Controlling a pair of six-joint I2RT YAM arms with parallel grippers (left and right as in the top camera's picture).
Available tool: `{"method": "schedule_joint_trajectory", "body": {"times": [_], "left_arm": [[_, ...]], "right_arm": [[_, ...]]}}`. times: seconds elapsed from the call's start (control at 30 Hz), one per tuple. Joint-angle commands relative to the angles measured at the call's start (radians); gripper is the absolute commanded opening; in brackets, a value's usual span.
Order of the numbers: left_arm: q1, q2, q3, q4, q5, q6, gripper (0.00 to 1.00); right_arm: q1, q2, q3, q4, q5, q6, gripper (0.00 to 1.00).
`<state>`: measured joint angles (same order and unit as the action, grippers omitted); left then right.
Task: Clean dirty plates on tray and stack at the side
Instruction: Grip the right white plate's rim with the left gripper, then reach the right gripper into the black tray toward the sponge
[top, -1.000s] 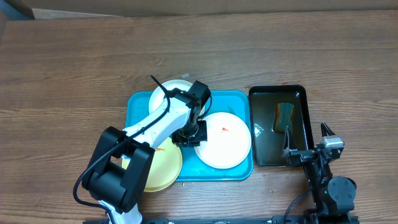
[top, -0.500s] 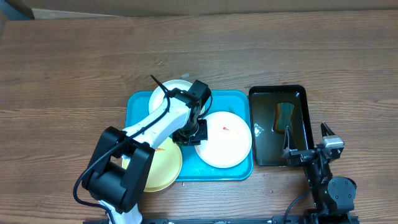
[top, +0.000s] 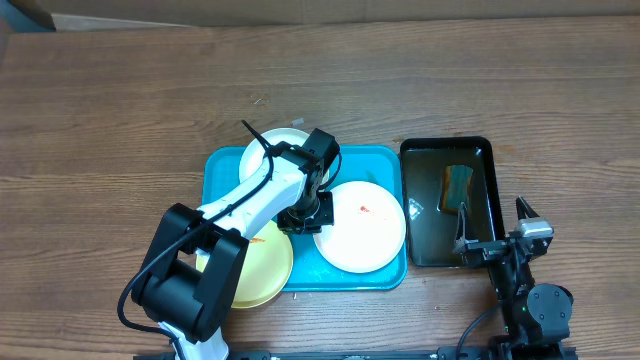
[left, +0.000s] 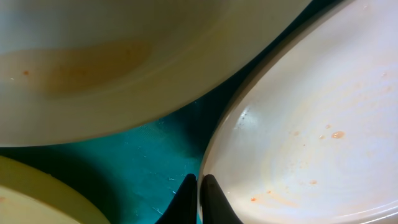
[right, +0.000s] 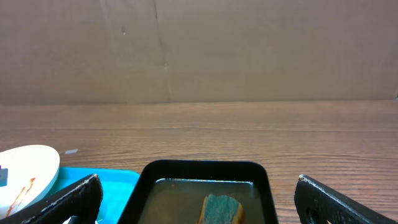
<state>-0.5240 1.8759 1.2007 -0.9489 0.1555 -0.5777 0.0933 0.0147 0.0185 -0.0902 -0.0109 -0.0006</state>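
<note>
- Three round shallow plates sit on the large turquoise rectangular plastic tray (top: 222, 185). None is stacked at the side yet, so the job looks near its start.
- Far left: pale yellow round plate (top: 265, 265) at the tray's front-left corner, overhanging the low rim and partly hidden under the left arm.
- Rear: white round plate (top: 282, 140) with an orange-brown stain, against the tray's back edge, with nothing gripping it.
- Centre: left gripper (left: 199, 188), jaws pinched together on a thin plate rim, which the wrist view shows running between the fingertips. An edge pinch is probably the only purchase a shallow plate offers.
- Right half of tray: white round plate with an orange-red smear (top: 360, 228). This is the one held, by its left rim.
- Just beside the tray: black rectangular basin of dark water (top: 446, 141) with a yellow-and-green sponge (top: 457, 187) lying in it, presumably the wash station.
- Far right: right gripper (top: 491, 207), jaws spread wide and holding nothing, at the basin's near end. It looks well placed to take the sponge.
</note>
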Motion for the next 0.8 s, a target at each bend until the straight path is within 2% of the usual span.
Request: {"method": "schedule_joint_trajectory", "body": {"times": [0.0, 0.13, 0.27, 0.4, 0.47, 0.6, 0.77], "left_arm": [[-0.008, 0.009, -0.008, 0.009, -0.006, -0.008, 0.04], [-0.008, 0.009, -0.008, 0.009, -0.006, -0.014, 0.04], [-0.009, 0.009, -0.009, 0.008, -0.006, -0.014, 0.04], [-0.014, 0.009, -0.016, 0.016, -0.006, -0.014, 0.04], [-0.015, 0.009, -0.016, 0.016, -0.006, -0.014, 0.04], [-0.019, 0.009, -0.016, 0.017, -0.009, -0.014, 0.04], [-0.025, 0.009, -0.016, 0.023, -0.009, -0.014, 0.04]], "right_arm": [[0.003, -0.011, -0.011, 0.006, 0.009, -0.007, 1.00], [0.003, -0.011, -0.011, 0.030, 0.051, -0.023, 1.00], [0.005, -0.011, -0.010, 0.050, -0.018, -0.026, 1.00], [0.005, -0.011, 0.018, 0.089, -0.137, 0.064, 1.00], [0.005, -0.011, 0.080, 0.002, -0.137, 0.111, 1.00], [0.005, 0.041, 0.264, -0.160, -0.128, 0.113, 1.00], [0.004, 0.261, 0.569, -0.342, -0.122, 0.100, 1.00]]}}
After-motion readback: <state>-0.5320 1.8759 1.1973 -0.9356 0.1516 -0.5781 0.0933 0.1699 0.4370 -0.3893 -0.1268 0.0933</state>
